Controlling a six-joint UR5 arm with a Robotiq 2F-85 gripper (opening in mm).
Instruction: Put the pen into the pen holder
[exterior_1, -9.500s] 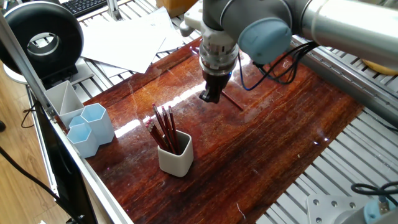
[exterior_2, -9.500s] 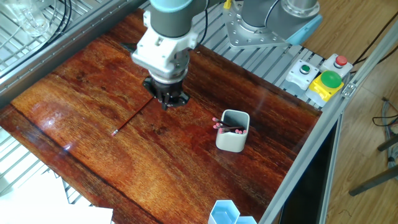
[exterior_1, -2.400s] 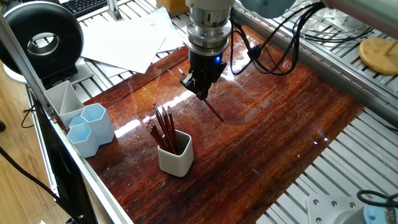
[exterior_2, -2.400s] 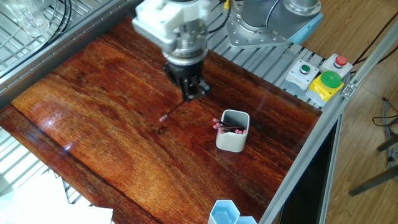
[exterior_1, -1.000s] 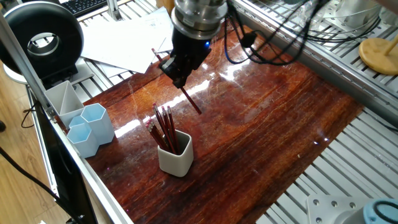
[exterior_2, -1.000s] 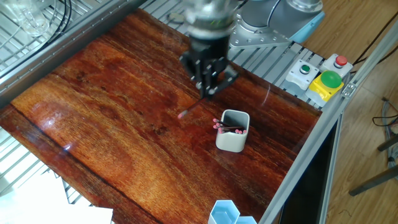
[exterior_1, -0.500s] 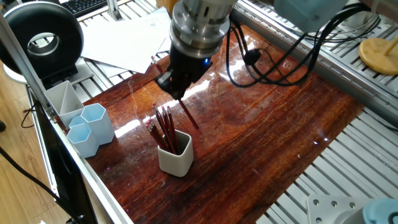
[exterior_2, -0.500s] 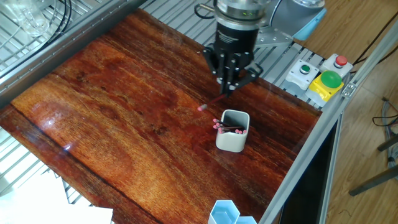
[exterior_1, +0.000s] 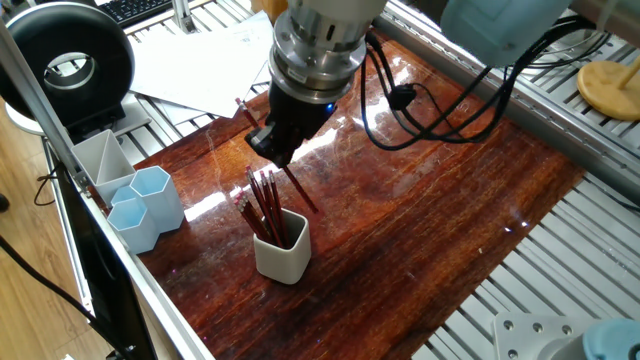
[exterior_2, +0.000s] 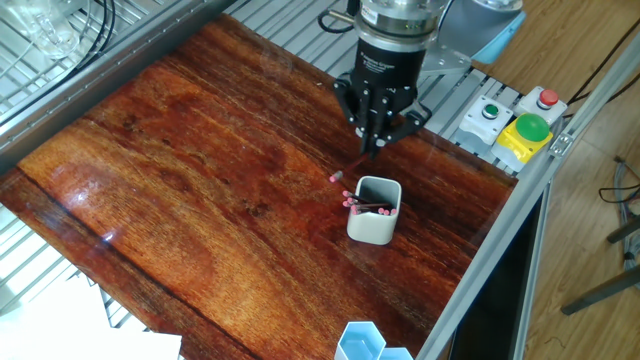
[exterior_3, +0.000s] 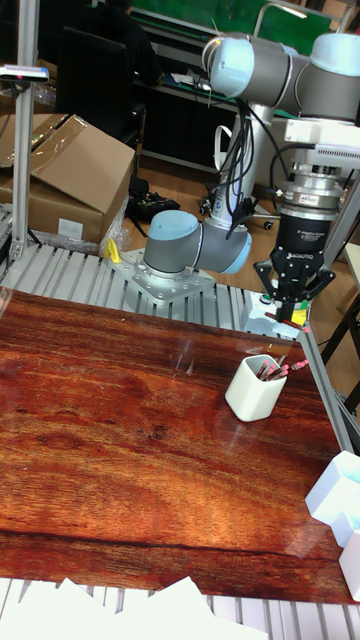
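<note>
Black fingers of the 1 gripper (exterior_1: 275, 150) are closed on 1 pen (exterior_1: 297, 187), a thin dark red stick with a pink end (exterior_2: 336, 178), held tilted above the wooden table (exterior_1: 430, 200). It hangs just beside and above the 1 pen holder (exterior_1: 281, 253), not yet inside. That holder is an off-white, thick-walled cup with rounded corners standing upright near the table's near edge, and it already carries a bunch of similar red pens (exterior_1: 262, 208) leaning together; their exact count is hard to tell. Left of it stand 2 pale blue hexagonal cups (exterior_1: 146, 206), touching each other, with 1 grey tray (exterior_1: 97, 158) behind them. White paper sheets (exterior_1: 205, 62) lie at the far left.
</note>
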